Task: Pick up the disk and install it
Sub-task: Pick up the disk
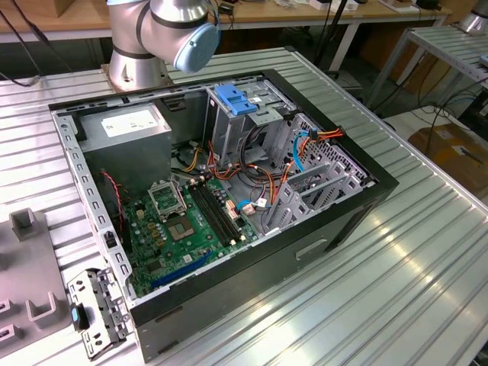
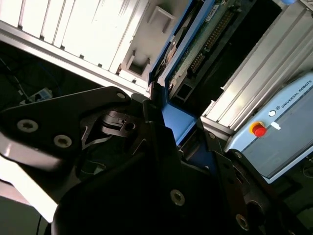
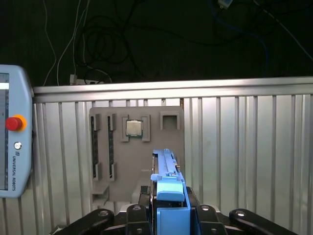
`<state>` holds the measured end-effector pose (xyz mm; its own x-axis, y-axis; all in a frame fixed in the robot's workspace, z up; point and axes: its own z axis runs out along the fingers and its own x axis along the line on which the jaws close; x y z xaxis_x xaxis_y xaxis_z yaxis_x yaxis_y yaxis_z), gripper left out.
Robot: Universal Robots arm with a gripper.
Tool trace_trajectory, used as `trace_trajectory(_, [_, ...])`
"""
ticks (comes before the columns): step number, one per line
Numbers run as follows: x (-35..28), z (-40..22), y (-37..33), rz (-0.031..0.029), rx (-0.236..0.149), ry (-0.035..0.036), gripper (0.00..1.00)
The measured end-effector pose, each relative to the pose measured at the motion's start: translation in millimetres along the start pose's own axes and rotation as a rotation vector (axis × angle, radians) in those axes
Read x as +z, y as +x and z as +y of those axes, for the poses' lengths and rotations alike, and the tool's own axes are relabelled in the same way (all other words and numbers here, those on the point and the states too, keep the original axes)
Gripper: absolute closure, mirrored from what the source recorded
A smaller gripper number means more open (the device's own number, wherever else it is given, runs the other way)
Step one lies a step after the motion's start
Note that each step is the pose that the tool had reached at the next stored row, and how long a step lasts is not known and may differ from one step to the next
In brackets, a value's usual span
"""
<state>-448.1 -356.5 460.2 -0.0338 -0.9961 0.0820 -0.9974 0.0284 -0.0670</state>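
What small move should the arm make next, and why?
Probably carry the disk clear of the grey tray, toward the open computer case: the gripper holds it on edge by its blue carrier, over the tray, and it is not yet in the case.

The arm [image 1: 164,15] is silver-grey metal with fat rounded joints, one closed by a pale blue cap [image 1: 197,42]. The hand [image 2: 176,120] is matt black, with angular linkage plates behind its tips studded with silver screws [image 2: 28,126].
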Motion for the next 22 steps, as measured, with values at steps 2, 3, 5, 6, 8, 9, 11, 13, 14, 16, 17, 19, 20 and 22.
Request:
trace_trajectory(2, [-5.1, -1.4, 0.3, 0.0000, 0.000, 0.0000, 0.63])
trace_trajectory(3, [-10.2, -2.8, 0.8, 0.0000, 0.000, -0.0001, 0.63])
trace_trajectory(5, [-18.2, -5.4, 1.4, 0.0000, 0.000, -0.0001, 0.63])
trace_trajectory(6, [-20.5, -6.2, 1.5, 0.0000, 0.000, 0.0000, 0.63])
trace_trajectory(8, [-24.1, -7.8, 1.8, 0.0000, 0.000, -0.0001, 0.63])
trace_trajectory(9, [-25.0, -8.5, 1.8, 0.0000, 0.000, -0.0001, 0.63])
trace_trajectory(11, [-26.4, -10.1, 2.0, -0.0020, 0.000, 0.0000, 0.63])
trace_trajectory(13, [-27.0, -11.7, 1.9, -0.0101, 0.001, -0.0002, 0.63])
trace_trajectory(14, [-27.4, -12.5, 1.9, -0.0147, 0.001, -0.0005, 0.63])
trace_trajectory(16, [-27.8, -14.1, 1.9, -0.0226, 0.001, -0.0007, 0.63])
trace_trajectory(17, [-28.1, -15.1, 1.9, -0.0226, 0.001, -0.0008, 0.63])
trace_trajectory(19, [-28.1, -19.6, 1.8, -0.0227, 0.001, -0.0008, 0.63])
trace_trajectory(20, [-28.1, -21.7, 1.7, -0.0228, 0.001, -0.0007, 0.63])
trace_trajectory(22, [-28.2, -25.8, 1.6, -0.0227, 0.001, -0.0008, 0.63])
